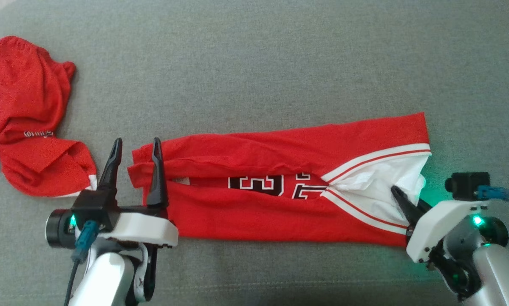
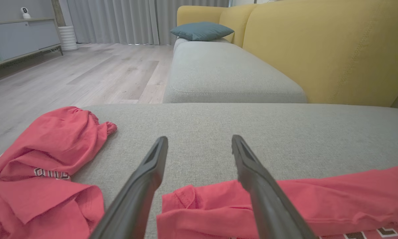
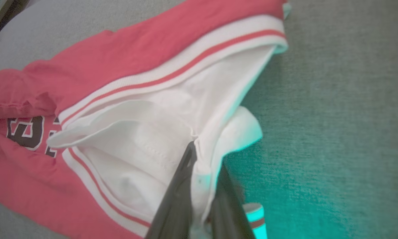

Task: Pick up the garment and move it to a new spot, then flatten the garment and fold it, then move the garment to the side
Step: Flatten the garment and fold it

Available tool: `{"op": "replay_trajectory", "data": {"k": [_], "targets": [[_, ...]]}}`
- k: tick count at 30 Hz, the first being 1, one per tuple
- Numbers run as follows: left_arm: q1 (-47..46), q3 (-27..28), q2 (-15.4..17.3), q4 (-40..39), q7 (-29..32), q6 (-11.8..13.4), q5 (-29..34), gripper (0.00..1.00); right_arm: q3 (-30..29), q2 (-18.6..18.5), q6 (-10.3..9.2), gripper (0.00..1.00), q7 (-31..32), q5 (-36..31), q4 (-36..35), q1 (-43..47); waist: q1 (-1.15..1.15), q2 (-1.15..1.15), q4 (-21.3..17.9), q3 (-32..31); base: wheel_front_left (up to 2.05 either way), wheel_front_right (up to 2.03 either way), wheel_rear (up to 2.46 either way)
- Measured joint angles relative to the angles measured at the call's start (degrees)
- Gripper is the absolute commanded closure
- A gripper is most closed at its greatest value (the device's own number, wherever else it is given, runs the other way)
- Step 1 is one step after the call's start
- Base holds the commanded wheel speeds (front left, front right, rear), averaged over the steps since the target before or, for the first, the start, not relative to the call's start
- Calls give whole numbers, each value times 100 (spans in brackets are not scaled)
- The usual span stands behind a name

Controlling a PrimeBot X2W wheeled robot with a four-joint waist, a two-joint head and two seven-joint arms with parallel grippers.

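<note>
Head view: two red garments, two grippers.

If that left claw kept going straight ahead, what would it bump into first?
Likely the bare grey cushion: the open left gripper points across it, past the red jersey. Its height is unclear.

Place: I see a home living room.
Signs: yellow fabric sofa, teal cushion, grey pleated curtains, pale wood-plank floor.
</note>
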Motion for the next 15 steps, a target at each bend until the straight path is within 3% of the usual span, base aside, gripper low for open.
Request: {"op": "replay_trajectory", "data": {"k": [5,15], "targets": [[14,23,-5,15,-33,0,-1,0,-315,-89,1,100,-14,41,-85,118,0,0,-16,-119,0,0,0],[92,55,-7,11,-40,1,-3,0,-1333,-608,1,100,70,-37,-116,578,0,0,-154,-323,0,0,0]]}}
